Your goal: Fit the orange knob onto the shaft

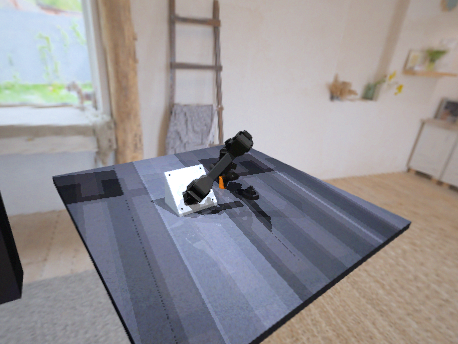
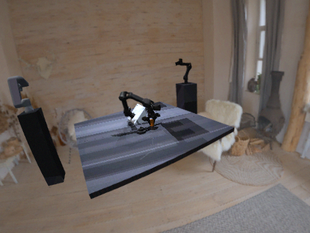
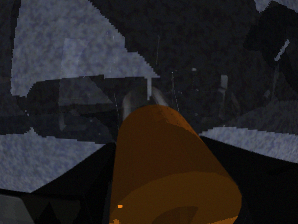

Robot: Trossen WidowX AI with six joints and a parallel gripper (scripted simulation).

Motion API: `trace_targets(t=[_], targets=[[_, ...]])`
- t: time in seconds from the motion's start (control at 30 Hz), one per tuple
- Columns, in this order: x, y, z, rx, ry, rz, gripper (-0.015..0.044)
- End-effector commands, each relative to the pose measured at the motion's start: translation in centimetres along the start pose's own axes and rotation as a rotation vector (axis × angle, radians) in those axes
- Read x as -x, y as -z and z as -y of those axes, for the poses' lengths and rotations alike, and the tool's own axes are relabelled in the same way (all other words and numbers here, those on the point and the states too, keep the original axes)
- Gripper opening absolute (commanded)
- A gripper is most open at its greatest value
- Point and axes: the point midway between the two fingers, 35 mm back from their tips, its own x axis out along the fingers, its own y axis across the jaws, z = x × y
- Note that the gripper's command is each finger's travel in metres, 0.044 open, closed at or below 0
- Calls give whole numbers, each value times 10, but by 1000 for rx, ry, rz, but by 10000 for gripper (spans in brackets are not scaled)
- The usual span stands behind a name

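Note:
The orange knob stands upright on the table, with its hole end up toward the wrist camera. My gripper points down over it. Its two black fingers lie against the knob's left and right sides in the wrist view, so it is shut on the knob. The dark round pedestal stands on the table a short way from the knob, right of it in the top view and left of it in the exterior view. Its shaft is too small and dark to make out.
A white slanted block with small dark holes stands behind and beside the arm. The arm's forearm passes in front of it in the top view. Dark shadows fall across the striped table near the pedestal.

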Motion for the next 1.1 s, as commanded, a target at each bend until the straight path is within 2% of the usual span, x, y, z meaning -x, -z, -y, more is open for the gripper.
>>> trace_targets(t=[0.0,0.07,0.23,0.27,0.93,1.07], targets=[[0,0,0,6,3,2,151],[0,0,0,6,3,2,138],[12,-3,-2,7,0,2,6],[18,-4,-2,7,-1,2,0],[132,-2,-2,8,-3,0,0],[140,0,-1,8,-2,0,0]])
